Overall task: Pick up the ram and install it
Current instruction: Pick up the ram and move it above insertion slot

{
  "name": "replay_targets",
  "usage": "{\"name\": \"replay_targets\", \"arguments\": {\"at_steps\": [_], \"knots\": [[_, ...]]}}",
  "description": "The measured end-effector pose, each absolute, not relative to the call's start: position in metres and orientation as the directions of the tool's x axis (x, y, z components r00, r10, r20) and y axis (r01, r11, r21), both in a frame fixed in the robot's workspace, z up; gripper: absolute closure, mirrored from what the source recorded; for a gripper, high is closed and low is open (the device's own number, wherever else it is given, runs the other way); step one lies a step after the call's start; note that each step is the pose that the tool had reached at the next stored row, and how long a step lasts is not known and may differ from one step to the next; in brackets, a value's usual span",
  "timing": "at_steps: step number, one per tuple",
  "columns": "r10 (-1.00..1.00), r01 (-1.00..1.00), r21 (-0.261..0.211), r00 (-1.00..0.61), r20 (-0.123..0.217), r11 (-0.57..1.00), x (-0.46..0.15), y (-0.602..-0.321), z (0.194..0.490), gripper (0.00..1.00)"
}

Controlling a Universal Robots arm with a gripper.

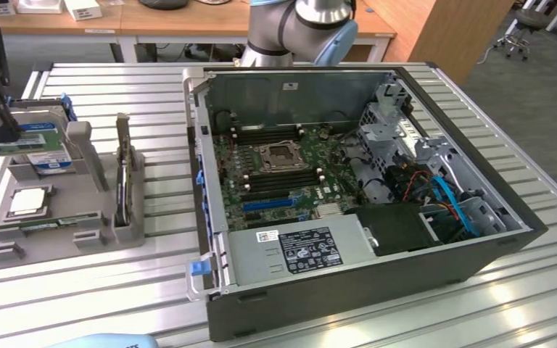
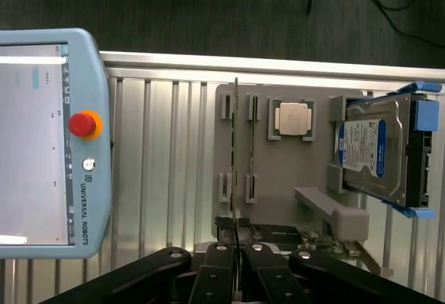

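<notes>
Matt black finish on the gripper (image 2: 236,229) fingers. Between them, the ram (image 2: 236,151): green circuit board with a dull edge. Below the gripper, the tray (image 2: 278,179) is matt grey plastic and the table (image 2: 160,151) is ribbed bare aluminium with a satin sheen. The hard drive (image 2: 379,147) has a glossy label and blue plastic rails. The processor (image 2: 290,118) has a silver metal lid. Off to the side, the pendant (image 2: 87,193) is smooth pale-blue plastic.

We see an open computer case (image 1: 356,297) lying on the slatted metal table (image 1: 85,290), motherboard (image 1: 278,170) and silver power supply (image 1: 298,250) exposed. At the exterior view's left of it, a grey holder (image 1: 114,235) carries a blue-labelled hard drive (image 2: 372,151) and a square silver processor (image 2: 292,118)
</notes>
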State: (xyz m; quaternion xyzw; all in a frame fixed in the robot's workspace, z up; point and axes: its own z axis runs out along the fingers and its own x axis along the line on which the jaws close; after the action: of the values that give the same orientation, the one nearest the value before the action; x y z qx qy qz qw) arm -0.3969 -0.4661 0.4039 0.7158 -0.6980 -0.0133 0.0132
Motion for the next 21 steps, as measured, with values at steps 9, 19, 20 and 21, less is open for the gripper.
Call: {"name": "replay_targets", "arguments": {"at_steps": [9,19,20,21], "knots": [[-1.000,-0.999,0.037,0.025,-0.001,-0.025,-0.380,-0.466,0.404,0.89],[-1.000,-0.999,0.037,0.025,-0.001,-0.025,-0.359,-0.466,0.404,0.89],[-1.000,-0.999,0.037,0.025,-0.001,-0.025,-0.357,-0.466,0.404,0.89],[-1.000,-0.999,0.037,0.025,-0.001,-0.025,-0.354,-0.466,0.404,0.89]]}}
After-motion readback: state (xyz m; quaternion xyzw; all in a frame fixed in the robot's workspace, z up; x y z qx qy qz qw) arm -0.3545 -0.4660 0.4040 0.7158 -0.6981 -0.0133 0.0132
